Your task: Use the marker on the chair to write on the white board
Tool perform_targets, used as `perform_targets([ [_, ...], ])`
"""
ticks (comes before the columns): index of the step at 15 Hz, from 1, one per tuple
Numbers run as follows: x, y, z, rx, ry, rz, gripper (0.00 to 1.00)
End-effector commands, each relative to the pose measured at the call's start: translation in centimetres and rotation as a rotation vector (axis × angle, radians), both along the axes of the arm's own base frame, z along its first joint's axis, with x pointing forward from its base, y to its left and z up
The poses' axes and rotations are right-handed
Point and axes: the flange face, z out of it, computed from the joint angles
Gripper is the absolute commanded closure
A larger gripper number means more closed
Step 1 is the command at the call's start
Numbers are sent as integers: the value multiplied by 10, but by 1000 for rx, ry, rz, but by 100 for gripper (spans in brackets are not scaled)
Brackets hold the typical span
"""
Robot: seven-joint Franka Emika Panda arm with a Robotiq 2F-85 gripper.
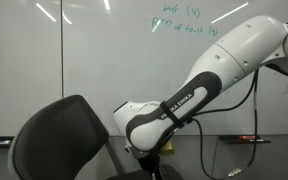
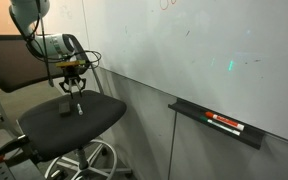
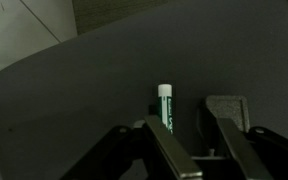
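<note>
A green marker with a white end (image 3: 165,108) lies on the dark seat of the office chair (image 3: 94,80). My gripper (image 3: 198,140) hangs just over it, open. The marker sits in the gap between the fingers, close to the finger on the picture's left, which hides its lower part. In an exterior view my gripper (image 2: 74,88) hovers over the chair seat (image 2: 54,125), with the marker's pale tip (image 2: 79,108) below it. The whiteboard (image 2: 204,50) stands beside the chair; it also shows in an exterior view (image 1: 84,60) with green writing near its top.
A dark tray (image 2: 219,124) on the whiteboard's lower edge holds other markers. The chair's backrest (image 1: 59,130) rises next to my arm (image 1: 184,100). The chair's wheeled base (image 2: 84,160) stands on the floor.
</note>
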Motion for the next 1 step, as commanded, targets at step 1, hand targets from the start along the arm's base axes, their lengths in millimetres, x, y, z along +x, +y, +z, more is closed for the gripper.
perform_targets([
  [1,1,1,0,0,1,0,54],
])
